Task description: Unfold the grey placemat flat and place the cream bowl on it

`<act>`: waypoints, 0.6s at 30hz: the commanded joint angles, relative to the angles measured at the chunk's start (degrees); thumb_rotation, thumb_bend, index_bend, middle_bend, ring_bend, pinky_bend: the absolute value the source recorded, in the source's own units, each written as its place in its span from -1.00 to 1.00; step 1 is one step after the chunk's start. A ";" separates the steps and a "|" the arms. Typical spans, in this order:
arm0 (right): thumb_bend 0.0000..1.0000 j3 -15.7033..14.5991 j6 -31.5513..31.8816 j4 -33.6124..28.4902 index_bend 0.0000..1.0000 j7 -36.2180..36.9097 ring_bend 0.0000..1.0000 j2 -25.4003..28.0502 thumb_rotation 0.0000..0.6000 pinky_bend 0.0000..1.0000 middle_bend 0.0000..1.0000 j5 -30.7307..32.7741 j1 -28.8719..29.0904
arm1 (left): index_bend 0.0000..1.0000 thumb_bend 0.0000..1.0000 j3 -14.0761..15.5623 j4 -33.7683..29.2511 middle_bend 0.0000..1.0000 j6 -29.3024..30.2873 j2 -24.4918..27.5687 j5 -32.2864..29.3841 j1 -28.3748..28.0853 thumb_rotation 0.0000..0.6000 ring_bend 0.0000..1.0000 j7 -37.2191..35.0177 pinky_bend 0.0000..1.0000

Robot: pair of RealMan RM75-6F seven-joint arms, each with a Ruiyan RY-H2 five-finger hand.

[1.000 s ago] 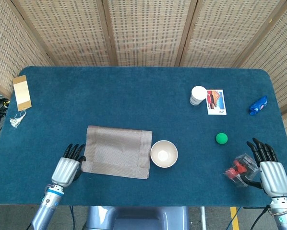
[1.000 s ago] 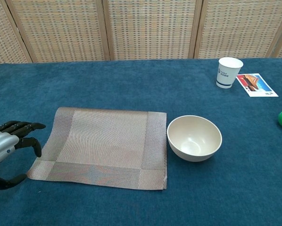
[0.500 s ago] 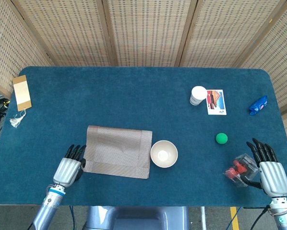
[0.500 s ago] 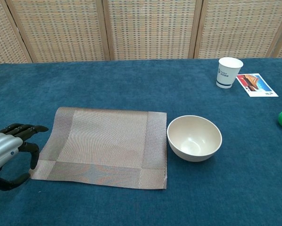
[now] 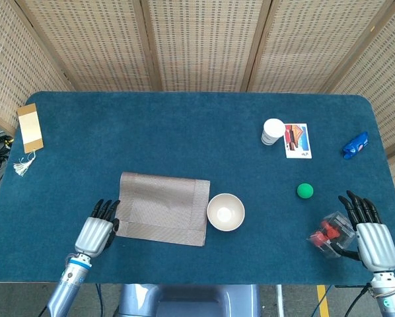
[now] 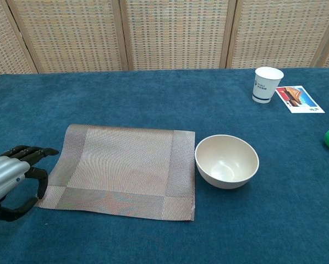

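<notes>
Grey-brown woven placemat (image 5: 163, 208) lies on the blue felt-covered table (image 5: 184, 132), still doubled over; near edge looks like a folded layer in the chest view. Its right edge sits just beside the round cream bowl (image 5: 225, 212), which stands upright on the felt, not on the mat.

Left hand (image 6: 10, 179) at the mat's near-left corner, fingers (image 6: 35, 151) stretched toward the mat edge, thumb curled under; thumb and index fingertips closed together on the mat's corner.

Right hand (image 5: 369, 234) raised at the table's right edge, fingers spread, holding nothing; a clear plastic box with red contents (image 5: 329, 234) lies just beside it.

Farther back: white paper cup (image 5: 272, 131) upright, printed picture card (image 5: 298, 140) just beside it, small green ball (image 5: 305, 191), blue wrapped object (image 5: 355, 144) near the right edge, tan tasselled tag (image 5: 30, 129) at far left.
</notes>
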 commanded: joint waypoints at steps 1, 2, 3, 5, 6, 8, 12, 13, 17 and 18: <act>-0.88 -0.03 0.09 -0.06 -0.94 -0.05 -1.00 0.01 1.00 -1.00 -1.00 -0.12 -0.02 | 0.06 0.05 -0.01 -0.17 -1.00 -0.09 0.09 -0.18 -0.05 1.00 -1.00 0.05 -1.00; -0.88 -0.04 0.15 -0.07 -0.94 -0.04 -1.00 0.03 1.00 -1.00 -1.00 -0.16 -0.05 | 0.07 0.05 0.00 -0.24 -1.00 -0.12 0.14 -0.23 -0.07 1.00 -1.00 0.08 -1.00; -0.88 -0.06 0.21 -0.10 -0.94 -0.04 -1.00 0.04 1.00 -1.00 -1.00 -0.22 -0.07 | 0.07 0.05 -0.01 -0.34 -1.00 -0.12 0.22 -0.29 -0.09 1.00 -1.00 0.10 -1.00; -0.88 -0.05 0.28 -0.11 -0.94 0.00 -1.00 0.06 1.00 -1.00 -1.00 -0.24 -0.10 | 0.07 0.05 -0.05 -0.57 -1.00 -0.03 0.36 -0.33 -0.12 1.00 -1.00 0.05 -1.00; -0.88 -0.04 0.30 -0.10 -0.94 0.02 -1.00 0.05 1.00 -1.00 -1.00 -0.23 -0.10 | 0.07 0.05 -0.04 -0.70 -1.00 0.00 0.45 -0.33 -0.13 1.00 -1.00 0.05 -1.00; -0.88 -0.03 0.29 -0.11 -0.94 0.07 -1.00 0.07 1.00 -1.00 -1.00 -0.21 -0.11 | 0.07 0.05 -0.09 -1.03 -1.00 0.12 0.65 -0.33 -0.15 1.00 -1.00 0.14 -1.00; -0.88 -0.04 0.40 -0.12 -0.94 0.15 -1.00 0.08 1.00 -1.00 -1.00 -0.29 -0.14 | 0.07 0.05 -0.46 -2.73 -1.00 0.63 1.60 -0.15 -0.39 1.00 -1.00 0.45 -1.00; -0.88 -0.05 0.43 -0.16 -0.94 0.14 -1.00 0.09 1.00 -1.00 -1.00 -0.31 -0.17 | 0.07 0.05 -0.70 -3.53 -1.00 0.80 2.07 -0.10 -0.52 1.00 -1.00 0.60 -1.00; -0.88 -0.07 0.57 -0.23 -0.94 0.19 -1.00 0.13 1.00 -1.00 -1.00 -0.38 -0.24 | 0.06 0.05 -1.77 -6.19 -1.00 0.83 3.73 -0.71 -1.13 1.00 -1.00 1.87 -1.00; -0.88 -0.07 0.62 -0.26 -0.94 0.22 -1.00 0.15 1.00 -1.00 -1.00 -0.39 -0.26 | 0.06 0.05 -2.26 -7.04 -1.00 0.84 4.21 -1.03 -1.36 1.00 -1.00 2.21 -1.00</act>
